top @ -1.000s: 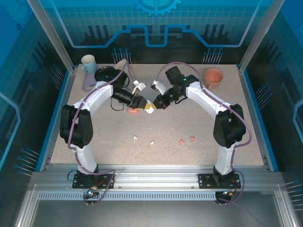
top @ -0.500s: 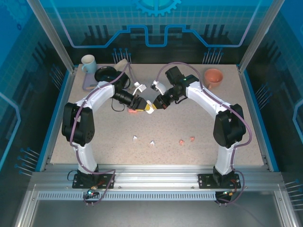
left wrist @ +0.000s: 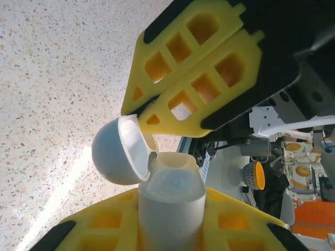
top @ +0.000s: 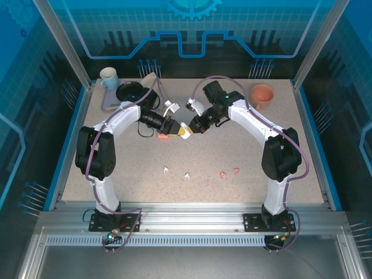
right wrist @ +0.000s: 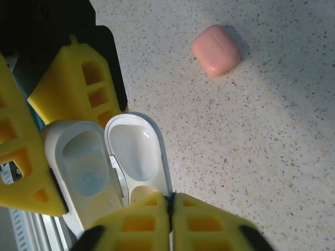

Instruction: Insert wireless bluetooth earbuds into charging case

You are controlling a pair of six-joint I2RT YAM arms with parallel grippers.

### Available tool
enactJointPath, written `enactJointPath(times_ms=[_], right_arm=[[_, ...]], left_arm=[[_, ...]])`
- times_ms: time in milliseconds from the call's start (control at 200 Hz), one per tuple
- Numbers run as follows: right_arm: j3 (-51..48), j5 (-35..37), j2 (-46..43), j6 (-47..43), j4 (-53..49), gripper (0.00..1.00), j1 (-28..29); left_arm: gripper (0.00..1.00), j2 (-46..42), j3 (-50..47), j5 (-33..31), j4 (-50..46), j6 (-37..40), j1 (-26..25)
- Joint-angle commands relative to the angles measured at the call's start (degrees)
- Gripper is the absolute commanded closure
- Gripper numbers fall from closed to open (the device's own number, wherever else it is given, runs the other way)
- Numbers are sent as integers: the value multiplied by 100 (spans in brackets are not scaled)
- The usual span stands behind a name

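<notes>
speckled beige tabletop (top: pixel 244 151) sits inside a blue-lit enclosure, and both arms meet above its middle. at the bottom of the left wrist view, the left gripper (left wrist: pixel 170 209) has its yellow cut-out fingers (left wrist: pixel 104 225) clamped on the body of a small white plastic charging case (left wrist: pixel 170 201), held upright and open. its rounded white lid (left wrist: pixel 118 157) hangs back to the left on the hinge. the right gripper (right wrist: pixel 170 206) comes in from the upper right of that view. its fingers are pressed nearly together, with the rim of the white lid between their tips. in the right wrist view that lid lies open, hollow side up, just beside the case body.

outward from there, a closed salmon-pink rounded charging case (right wrist: pixel 216 49) rests on the tabletop in the upper right of the right wrist frame, apart from both grippers. in the overhead view four tiny earbuds lie in a loose row lower in the frame, well apart from the held case: two white earbuds (top: pixel 165 170) left of centre and two salmon-pink earbuds (top: pixel 236 171) right of centre. a light blue ceramic mug (top: pixel 108 75) and a black bowl (top: pixel 129 91) stand at upper left, and a terracotta cup (top: pixel 262 95) at upper right.
</notes>
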Motion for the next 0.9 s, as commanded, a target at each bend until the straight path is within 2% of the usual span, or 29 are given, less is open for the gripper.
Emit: enactJointPath(times_ms=[0,45,85,145,275,355,490,535,675,895], right_arm=[[210,29,-378,307,11,70,-123],[168,40,-537,484,85,55,-237],[100,11,-734,675,177,46,-362],[-9,-29,-1001,976,328,39,-542],[-349,173,-1514,1923,615,30,-786],[-695,450,-1771,2589,736,28,-753],[-1477,1214,-2114,3708,906,27,-378],[-1693,1454,-2155,4016,944,27,-175],[-1979,2247,-1947,4727,941,27,728],[-1711,3126,-1134,5871,664,27,1798]], left_arm=[[100,-515,-409,-22,623,-356,-26],[100,-761,-643,-177,919,-520,-22],[100,-996,-861,-330,1200,-667,-18],[100,-1361,-1199,-633,1705,-932,-17],[100,-2351,-2219,-1472,3303,-1744,-17],[100,-3130,-3246,-2244,4814,-2132,-50],[100,-4500,-5296,-4289,7694,-2111,-329],[100,-4790,-5766,-4856,8334,-2130,-377],[100,-5426,-6469,-5935,8904,-2127,-413],[100,-6280,-6917,-6760,9270,-1999,-408]])
